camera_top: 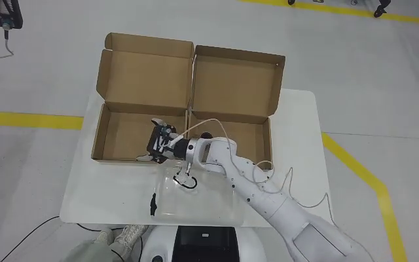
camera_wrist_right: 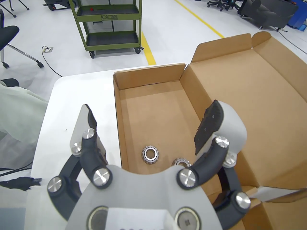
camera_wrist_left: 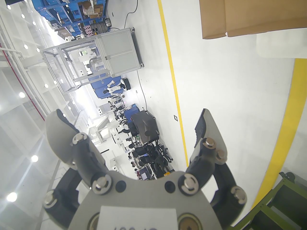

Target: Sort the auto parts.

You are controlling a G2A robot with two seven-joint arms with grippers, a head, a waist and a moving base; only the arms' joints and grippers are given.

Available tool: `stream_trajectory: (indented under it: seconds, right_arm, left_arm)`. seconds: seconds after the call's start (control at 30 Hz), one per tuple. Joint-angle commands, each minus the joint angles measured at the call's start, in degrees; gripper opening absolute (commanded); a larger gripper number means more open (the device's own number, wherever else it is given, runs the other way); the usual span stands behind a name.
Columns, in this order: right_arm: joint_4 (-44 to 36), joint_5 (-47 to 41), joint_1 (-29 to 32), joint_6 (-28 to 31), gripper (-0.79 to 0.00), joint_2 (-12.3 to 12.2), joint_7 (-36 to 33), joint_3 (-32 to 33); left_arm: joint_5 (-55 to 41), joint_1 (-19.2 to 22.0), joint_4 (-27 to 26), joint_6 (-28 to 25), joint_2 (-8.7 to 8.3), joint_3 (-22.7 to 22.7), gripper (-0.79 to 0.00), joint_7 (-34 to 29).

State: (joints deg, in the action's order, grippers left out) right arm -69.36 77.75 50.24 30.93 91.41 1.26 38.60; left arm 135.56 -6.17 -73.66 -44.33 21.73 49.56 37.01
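Two open cardboard boxes stand side by side at the back of the white table, the left box point(camera_top: 121, 134) and the right box point(camera_top: 229, 131). My right gripper point(camera_top: 149, 139) hangs open and empty over the left box's near right part. In the right wrist view this gripper point(camera_wrist_right: 150, 106) is above two metal bearings, one point(camera_wrist_right: 150, 154) lying ring-up and one point(camera_wrist_right: 181, 162) partly hidden by the gripper's body. My left gripper point(camera_wrist_left: 130, 112) is open and empty, pointing out at the room, with a cardboard flap point(camera_wrist_left: 249, 5) beyond it.
A clear plastic tray point(camera_top: 209, 203) lies at the table's front edge with a small black part point(camera_top: 152, 204) on it. Both box lids point(camera_top: 147, 72) stand up behind. A green cart point(camera_wrist_right: 108, 15) stands on the floor beyond the table.
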Motion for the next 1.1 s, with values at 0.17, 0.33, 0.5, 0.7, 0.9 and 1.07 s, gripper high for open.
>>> stream_trajectory:
  seconds: [0.17,0.33,0.5,0.7,0.9,1.07]
  right_arm:
    - [-11.3,3.0,9.2,0.7,0.000,-3.8,-2.4,7.9]
    - [-18.6,5.0,16.0,0.7,0.000,-6.1,-3.3,13.6]
    - [-25.7,6.9,23.1,0.5,0.000,-8.1,-2.7,19.0]
    - [-31.7,8.0,30.2,0.6,0.000,-9.8,-1.3,24.3]
    - [-37.1,8.6,37.1,-0.3,0.000,-11.2,0.2,29.1]
    - [-41.0,9.3,41.8,-0.7,0.000,-12.1,0.7,31.8]
  left_arm:
    - [0.0,0.0,0.0,0.0,0.00,0.0,0.000,0.0]
    - [0.0,0.0,0.0,0.0,0.00,0.0,0.000,0.0]
    - [0.0,0.0,0.0,0.0,0.00,0.0,0.000,0.0]
    - [0.0,0.0,0.0,0.0,0.00,0.0,0.000,0.0]
    - [0.0,0.0,0.0,0.0,0.00,0.0,0.000,0.0]
    - [0.0,0.0,0.0,0.0,0.00,0.0,0.000,0.0]
